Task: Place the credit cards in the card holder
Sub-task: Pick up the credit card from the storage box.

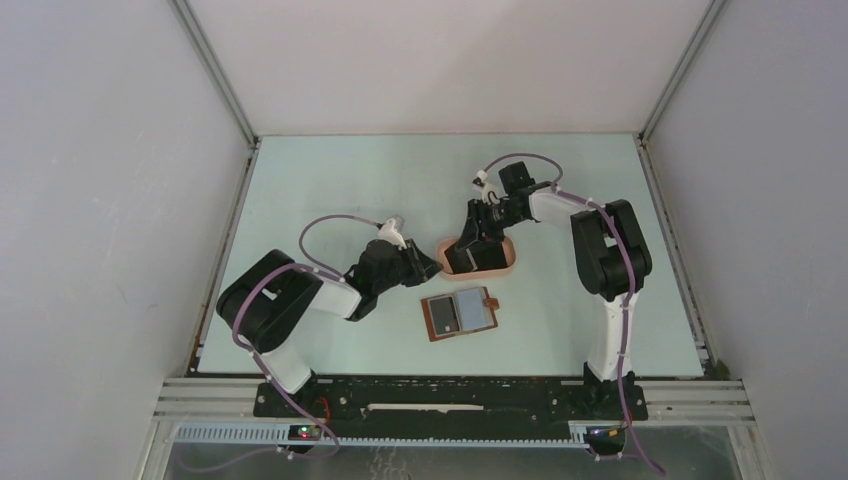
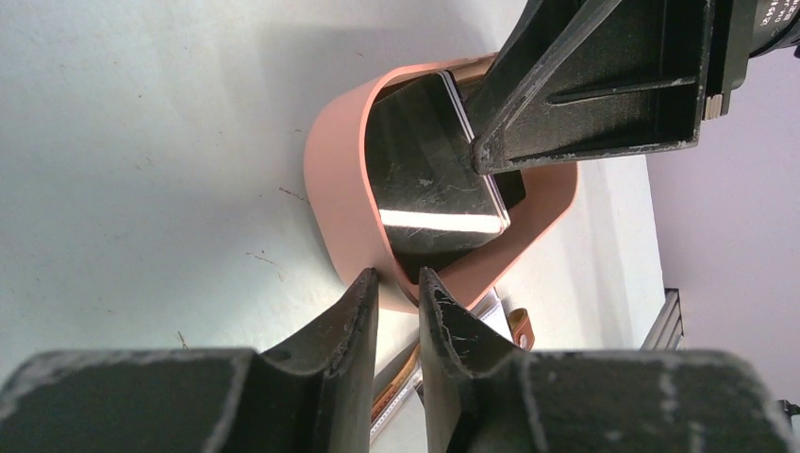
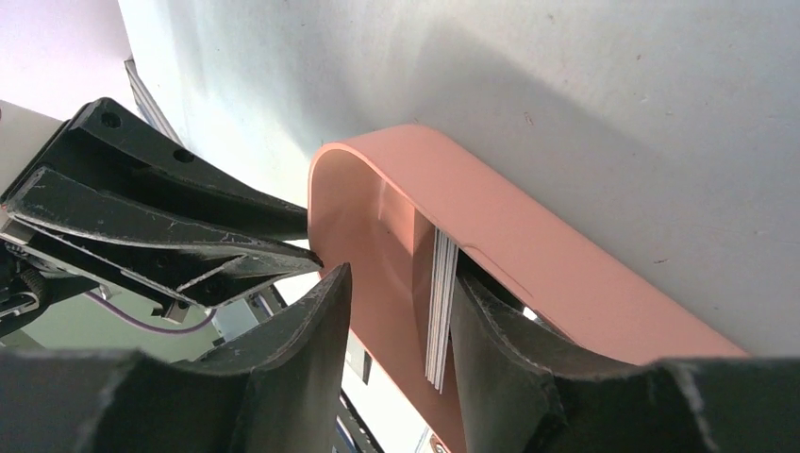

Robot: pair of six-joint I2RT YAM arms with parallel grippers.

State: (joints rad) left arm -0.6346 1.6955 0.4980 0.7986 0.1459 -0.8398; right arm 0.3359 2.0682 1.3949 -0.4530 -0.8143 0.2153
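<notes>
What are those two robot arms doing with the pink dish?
The right tool reaches into the pink tray, with a stack of cards tipped up on edge between its open jaws, not yet squeezed. The left tool sits at the tray's rim, jaws nearly together. The brown wallet lies open nearby, waiting for the cards.

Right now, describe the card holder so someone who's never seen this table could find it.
On the pale green table, look at the middle, on the near side of the pink oval tray. The card holder lies open and flat there: reddish-brown leather edges, greyish pockets inside, a small tab on its right side, unlike the walled pink tray.
</notes>
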